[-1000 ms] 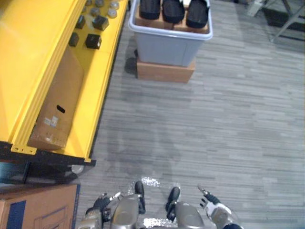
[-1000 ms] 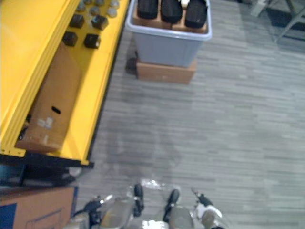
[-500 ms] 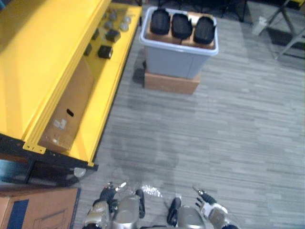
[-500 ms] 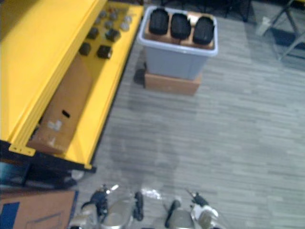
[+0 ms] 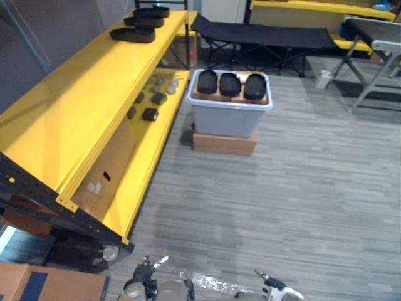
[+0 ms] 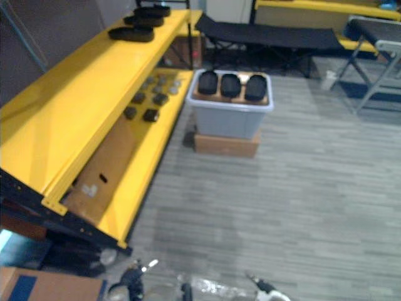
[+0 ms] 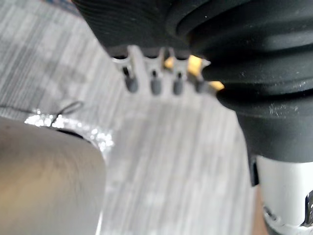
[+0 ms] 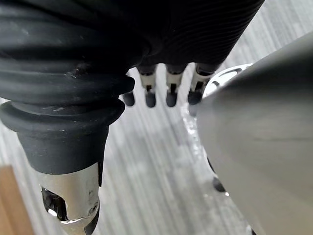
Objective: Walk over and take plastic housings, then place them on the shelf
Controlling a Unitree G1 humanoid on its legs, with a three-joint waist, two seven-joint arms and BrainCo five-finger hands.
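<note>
Since the fingers are held straight and nothing is gripped, the left hand (image 7: pixel 155 84) and the right hand (image 8: pixel 170 92) are both seen to be released. They are carried low and well short of the grey bin (image 5: pixel 229 119). The walk to the bin is judged not yet done, and the pickup and the placing are left.

Three black plastic housings (image 5: pixel 230 84) are counted in the bin, set side by side. One cardboard box (image 5: pixel 223 142) is placed under the bin. To the left of the bin one yellow shelf (image 5: pixel 75 119) is found. On its top level, left of the bin and farther off, three shelved housings (image 5: pixel 133 34) are counted, so part of the work appears done.
</note>
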